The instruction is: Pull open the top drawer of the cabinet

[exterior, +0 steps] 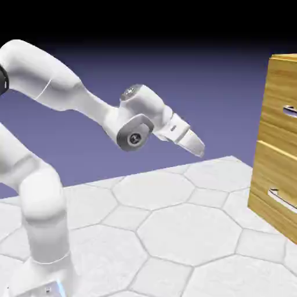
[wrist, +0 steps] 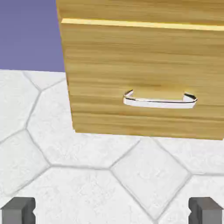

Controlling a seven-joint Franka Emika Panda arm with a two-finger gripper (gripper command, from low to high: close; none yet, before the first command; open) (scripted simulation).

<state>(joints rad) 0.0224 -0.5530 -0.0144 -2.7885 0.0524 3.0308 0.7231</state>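
Note:
The cabinet (exterior: 264,204) of light grained wood stands at the right edge of the exterior view. Its top drawer (exterior: 278,96) sits flush in the cabinet, and only part of its silver bar handle (exterior: 289,111) shows. My gripper (exterior: 197,148) hangs open in mid-air well to the left of the cabinet, at about the height of the seam between the drawers, and holds nothing. In the hand view the grey fingertips (wrist: 17,211) stand far apart at the bottom edge. Only a strip of the top drawer (wrist: 140,8) shows there, above the seam.
The lower drawer (wrist: 144,70) with its own silver handle (wrist: 159,101) fills much of the upper right of the hand view; it also shows in the exterior view as the lower drawer (exterior: 272,180). The floor (exterior: 174,226) has white tiles.

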